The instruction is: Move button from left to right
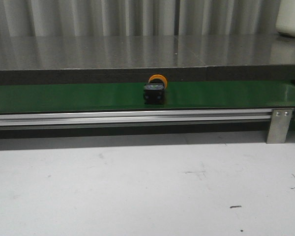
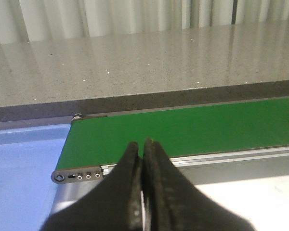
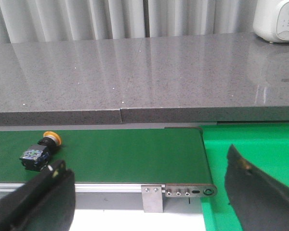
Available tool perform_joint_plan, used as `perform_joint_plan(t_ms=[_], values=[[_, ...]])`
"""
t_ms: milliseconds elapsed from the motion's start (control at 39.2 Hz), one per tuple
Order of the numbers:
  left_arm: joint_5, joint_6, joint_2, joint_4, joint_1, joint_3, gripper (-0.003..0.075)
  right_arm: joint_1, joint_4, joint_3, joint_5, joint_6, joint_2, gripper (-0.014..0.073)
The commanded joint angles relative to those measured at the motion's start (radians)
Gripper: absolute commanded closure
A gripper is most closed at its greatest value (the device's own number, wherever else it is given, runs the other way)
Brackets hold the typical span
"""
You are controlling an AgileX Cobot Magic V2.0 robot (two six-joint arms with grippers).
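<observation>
Button point(image 1: 154, 91): a black boxy body with a round orange-yellow cap, lying on its side near the middle of the green belt point(image 1: 64, 97), cap toward the grey stone counter point(image 1: 137, 51). Left gripper point(image 2: 143, 159) clenched on nothing; right gripper point(image 3: 144, 180) released, jaws wide apart, short of the button.

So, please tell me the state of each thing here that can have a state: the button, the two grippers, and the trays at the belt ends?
button: lying on its side on the green belt, not held.
left gripper: shut, holding nothing.
right gripper: open, holding nothing.
green tray: nothing in the part visible.
blue tray: nothing in the part visible.
</observation>
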Motion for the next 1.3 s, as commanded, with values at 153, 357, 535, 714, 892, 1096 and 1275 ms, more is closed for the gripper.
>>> perform_joint_plan(t_ms=[153,357,535,714,892,1096,1275], values=[[-0.074,-0.010,0.011,-0.015,-0.006,-0.023,0.0741,-0.005,0.003,-0.037,-0.075,-0.005,0.014,-0.0052],[-0.074,-0.010,0.011,-0.015,-0.006,-0.023,0.0741,-0.005,0.003,-0.037,-0.075,-0.005,0.014,-0.0052],[-0.074,-0.010,0.011,-0.015,-0.006,-0.023,0.0741,-0.005,0.003,-0.037,-0.075,-0.005,0.014,-0.0052],[-0.074,-0.010,0.011,-0.015,-0.006,-0.023,0.0741,-0.005,0.004,-0.037,-0.075,-0.005,0.014,-0.0052],[-0.074,-0.010,0.011,-0.015,-0.006,-0.023,0.0741,-0.005,0.004,-0.037,-0.073,-0.005,0.015,-0.0052],[-0.074,-0.010,0.011,-0.015,-0.006,-0.023,0.0741,-0.005,0.004,-0.037,-0.068,-0.005,0.015,-0.0052],[-0.074,-0.010,0.011,-0.015,-0.006,-0.023,0.0741,-0.005,0.004,-0.039,-0.083,-0.005,0.072,-0.0052]])
